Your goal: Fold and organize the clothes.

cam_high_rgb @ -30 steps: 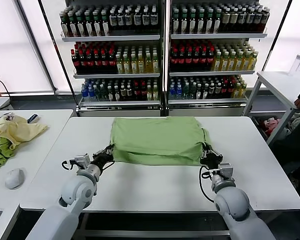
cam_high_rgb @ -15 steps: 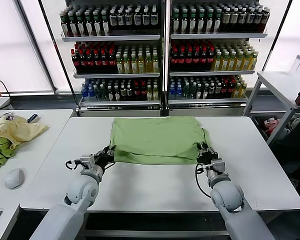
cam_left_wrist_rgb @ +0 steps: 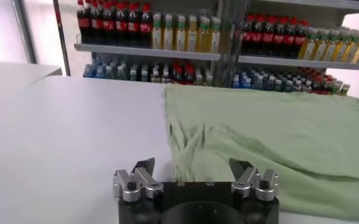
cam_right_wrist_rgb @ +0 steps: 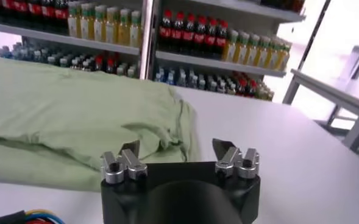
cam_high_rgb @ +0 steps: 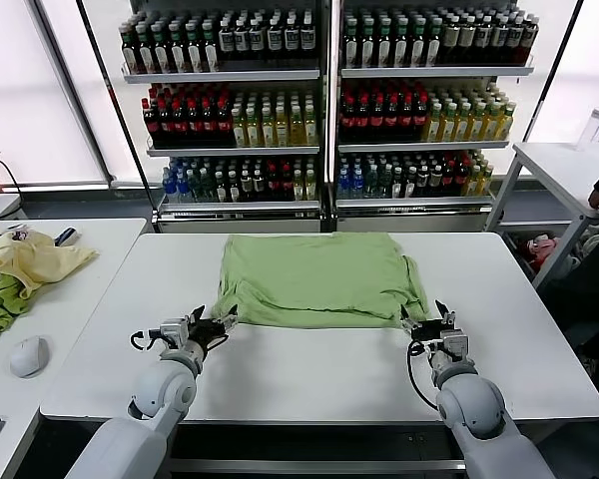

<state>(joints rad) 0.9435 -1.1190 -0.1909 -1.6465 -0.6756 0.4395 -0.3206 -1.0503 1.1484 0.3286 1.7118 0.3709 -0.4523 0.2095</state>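
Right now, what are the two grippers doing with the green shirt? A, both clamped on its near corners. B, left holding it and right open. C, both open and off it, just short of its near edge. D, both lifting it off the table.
C: the left gripper and right gripper are open above the table, clear of the shirt, which lies flat.

Looks like a shop mock-up or lab. Drink shelves (cam_high_rgb: 324, 100) packed with bottles (cam_high_rgb: 230, 115) along the back, white tables (cam_high_rgb: 309, 369) in front, a mouse (cam_high_rgb: 28, 355) on the side one.
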